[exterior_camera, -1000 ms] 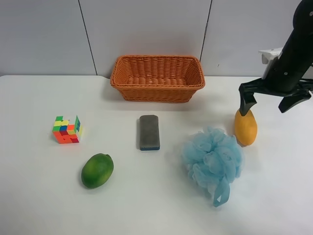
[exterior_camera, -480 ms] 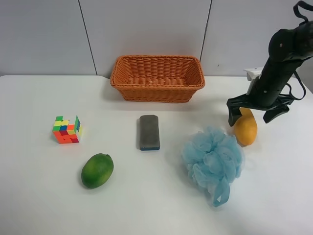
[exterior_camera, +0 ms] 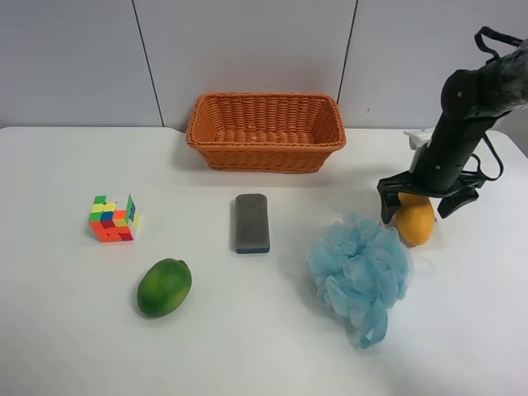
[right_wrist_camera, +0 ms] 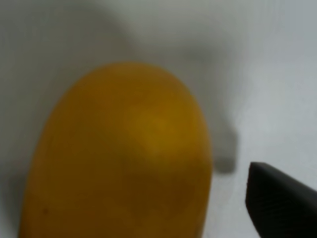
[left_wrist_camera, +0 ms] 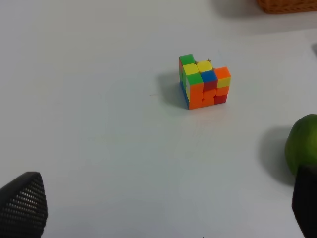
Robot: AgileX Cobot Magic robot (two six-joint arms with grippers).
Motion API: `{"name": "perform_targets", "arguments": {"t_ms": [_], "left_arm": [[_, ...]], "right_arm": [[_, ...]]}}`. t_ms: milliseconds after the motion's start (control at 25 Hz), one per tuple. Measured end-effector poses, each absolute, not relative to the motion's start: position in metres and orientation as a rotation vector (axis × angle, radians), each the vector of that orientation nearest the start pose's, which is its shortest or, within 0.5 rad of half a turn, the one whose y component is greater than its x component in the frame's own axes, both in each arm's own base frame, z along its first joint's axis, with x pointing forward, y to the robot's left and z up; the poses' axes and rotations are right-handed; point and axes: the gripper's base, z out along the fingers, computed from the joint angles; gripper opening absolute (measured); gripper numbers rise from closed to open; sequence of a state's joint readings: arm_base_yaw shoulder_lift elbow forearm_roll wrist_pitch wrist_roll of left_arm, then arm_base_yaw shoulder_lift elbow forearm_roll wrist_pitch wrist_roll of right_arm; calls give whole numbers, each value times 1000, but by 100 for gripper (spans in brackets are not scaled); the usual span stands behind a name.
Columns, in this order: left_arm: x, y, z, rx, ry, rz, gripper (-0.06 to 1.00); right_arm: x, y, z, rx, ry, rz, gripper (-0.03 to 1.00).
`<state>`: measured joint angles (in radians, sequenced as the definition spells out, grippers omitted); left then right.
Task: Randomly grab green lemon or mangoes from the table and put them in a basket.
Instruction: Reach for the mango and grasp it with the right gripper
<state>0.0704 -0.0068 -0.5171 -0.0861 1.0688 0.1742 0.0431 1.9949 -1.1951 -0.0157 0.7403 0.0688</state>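
Observation:
A yellow-orange mango (exterior_camera: 414, 224) lies on the white table (exterior_camera: 264, 355) at the right, beside a blue pouf. My right gripper (exterior_camera: 417, 211) is open and low over the mango, with a finger on each side. The right wrist view shows the mango (right_wrist_camera: 124, 158) very close, with one black fingertip (right_wrist_camera: 282, 203) beside it. The green lemon (exterior_camera: 164, 286) lies at the front left and shows at the edge of the left wrist view (left_wrist_camera: 303, 144). The orange-brown wicker basket (exterior_camera: 264, 158) stands empty at the back. My left gripper (left_wrist_camera: 163, 210) is open over the table.
A blue bath pouf (exterior_camera: 360, 268) lies just beside the mango. A grey-blue block (exterior_camera: 252, 223) lies in front of the basket. A multicoloured cube (exterior_camera: 113, 219) stands at the left, also in the left wrist view (left_wrist_camera: 204, 82).
My right arm has come down and a little toward the view's left, so its open fingers now straddle the mango. The fruits and other objects have not moved.

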Motion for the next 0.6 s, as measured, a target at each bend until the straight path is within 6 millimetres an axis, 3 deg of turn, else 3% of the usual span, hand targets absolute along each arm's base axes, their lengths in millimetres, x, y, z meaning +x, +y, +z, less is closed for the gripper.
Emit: {"name": "perform_targets", "arguments": {"t_ms": [160,240,360,600], "left_arm": [[-8,-7,282,111,2023,52,99],[-8,-7,282,111,2023,52,99],[-8,-7,282,111,2023,52,99],[-8,-7,282,111,2023,52,99]], "right_arm": [[366,15,127,22,3022,-7,97],[366,15,127,21,3023,-7,86],[366,15,127,21,3024,-7,61],[366,15,126,21,3025,-7,60]]}}
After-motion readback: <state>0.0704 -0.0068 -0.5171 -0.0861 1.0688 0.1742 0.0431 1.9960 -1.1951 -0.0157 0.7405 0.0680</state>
